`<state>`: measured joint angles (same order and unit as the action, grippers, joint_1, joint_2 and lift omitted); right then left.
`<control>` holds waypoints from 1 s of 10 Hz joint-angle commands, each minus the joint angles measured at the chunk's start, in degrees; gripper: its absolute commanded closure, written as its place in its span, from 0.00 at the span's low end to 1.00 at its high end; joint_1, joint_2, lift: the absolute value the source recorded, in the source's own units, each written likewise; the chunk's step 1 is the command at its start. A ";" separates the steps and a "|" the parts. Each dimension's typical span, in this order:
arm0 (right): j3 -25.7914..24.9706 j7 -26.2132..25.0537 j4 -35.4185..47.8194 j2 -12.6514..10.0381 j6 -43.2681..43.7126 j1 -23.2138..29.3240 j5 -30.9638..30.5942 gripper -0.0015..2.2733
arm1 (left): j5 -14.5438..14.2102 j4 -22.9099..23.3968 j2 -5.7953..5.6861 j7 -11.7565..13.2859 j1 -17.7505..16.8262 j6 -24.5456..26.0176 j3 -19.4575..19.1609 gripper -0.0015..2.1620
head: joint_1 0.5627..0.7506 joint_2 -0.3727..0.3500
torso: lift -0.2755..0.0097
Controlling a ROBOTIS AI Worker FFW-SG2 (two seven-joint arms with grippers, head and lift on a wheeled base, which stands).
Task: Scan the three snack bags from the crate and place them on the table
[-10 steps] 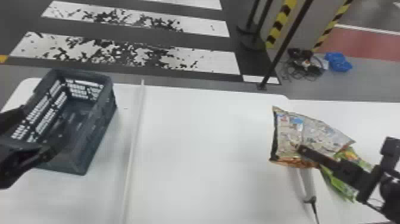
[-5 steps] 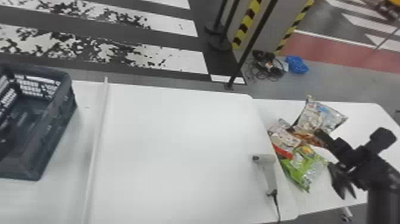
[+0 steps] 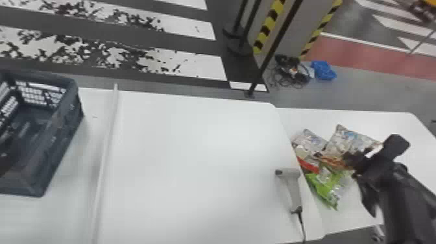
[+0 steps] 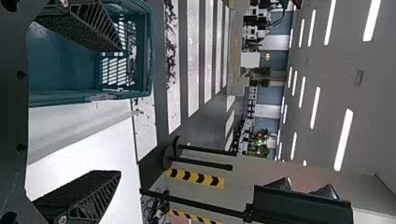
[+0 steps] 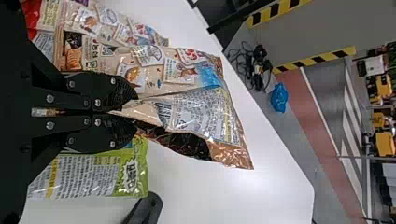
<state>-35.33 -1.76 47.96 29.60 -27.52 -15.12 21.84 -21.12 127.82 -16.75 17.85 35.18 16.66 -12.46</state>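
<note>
Here, the right gripper (image 3: pixel 349 164) is over the side counter (image 3: pixel 318 117), its jaws clamped on the beige snack bag (image 3: pixel 352 141). They pinch a fold of its wrapper, with much of the bag spreading out past their tips. Whether its underside touches the counter, I cannot tell. The red-and-beige snack bag (image 3: pixel 308 142) lies on that counter, just beside the clamped one. The green snack bag (image 3: pixel 327 186) is there too, near the edge of the main counter (image 3: pixel 194 146).

Just across that edge, on the main counter, rests the grey scanner (image 3: pixel 292 188) with its cable (image 3: pixel 301 224). Well apart from it, at the other end, stands the dark crate (image 3: pixel 60 142), and a white strip (image 3: pixel 105 155) runs between the two. The left gripper (image 3: pixel 5 159) is at the crate, its jaws wide apart with nothing between them.
</note>
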 commanded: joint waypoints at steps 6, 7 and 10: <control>6.15 -8.61 3.28 -0.07 -12.53 -0.09 0.49 0.02 | -1.12 -1.52 0.31 0.69 -0.29 -2.63 0.16 0.03 | 0.70 0.03 | 0.84; 5.27 -8.96 7.94 -0.51 -15.86 2.28 1.54 0.02 | -1.12 -1.43 0.40 0.60 -0.29 -2.63 0.42 0.03 | 0.70 0.03 | 0.84; 0.26 -10.28 26.48 -4.99 -22.02 13.01 5.94 0.02 | -1.03 -0.91 0.93 0.08 -0.29 -2.63 1.03 0.03 | 0.70 0.03 | 0.84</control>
<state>-33.62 -12.01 69.60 26.39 -48.84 -4.82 27.25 -22.15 126.86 -15.89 17.93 34.90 14.02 -11.64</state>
